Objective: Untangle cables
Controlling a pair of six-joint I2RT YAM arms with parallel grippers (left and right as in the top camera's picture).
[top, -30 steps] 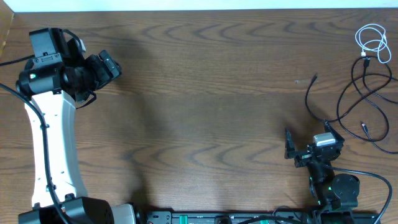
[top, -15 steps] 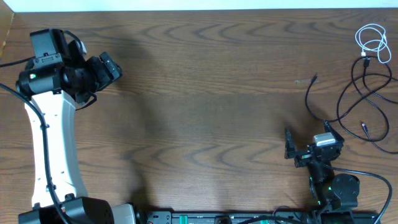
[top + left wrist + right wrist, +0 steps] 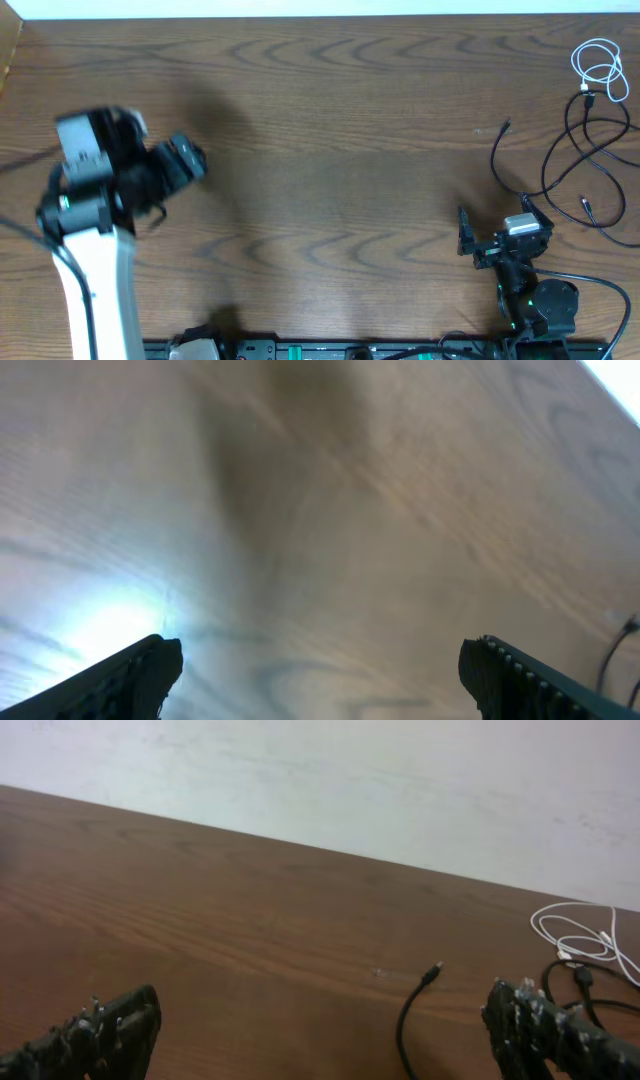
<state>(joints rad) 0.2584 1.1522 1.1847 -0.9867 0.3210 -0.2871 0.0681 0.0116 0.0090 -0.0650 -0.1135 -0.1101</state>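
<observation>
Two arms: left arm (image 3: 90, 250) over the left side of the worktop (image 3: 330, 150), smeared in the overhead view; right arm (image 3: 520, 270) at the near edge, toward the right.
Worktop: dark wood grain; a pale wall (image 3: 400, 780) runs behind its far edge.
Left jaws: released and spread wide, grasping nothing. The fingers (image 3: 120, 675) sit in the two lower corners of the left wrist view with only blurred wood and a dark shadow patch between them.
Right jaws: released and spread wide, grasping nothing. The fingers (image 3: 105, 1030) sit low at either side of the right wrist view, above the wood.
Cables, location: all at the right end of the worktop, well apart from the left arm.
White cable (image 3: 600, 68): a small coil in the far right corner.
Black cables (image 3: 590, 143): loose loops crossing one another on the near side of the white coil, one end just beside it.
Single black cable (image 3: 404, 1020): lies left of the loops; its plug (image 3: 432, 972) points to the far side and the cord curves back toward the right arm. Cannot tell if it touches the arm.
In the way: this single cable lies ahead of the right jaws, between the fingers in the wrist view; the loops and the white coil lie further to the right.
Left wrist view, right edge: a sliver of black cord (image 3: 622, 640); which cable, cannot tell.
</observation>
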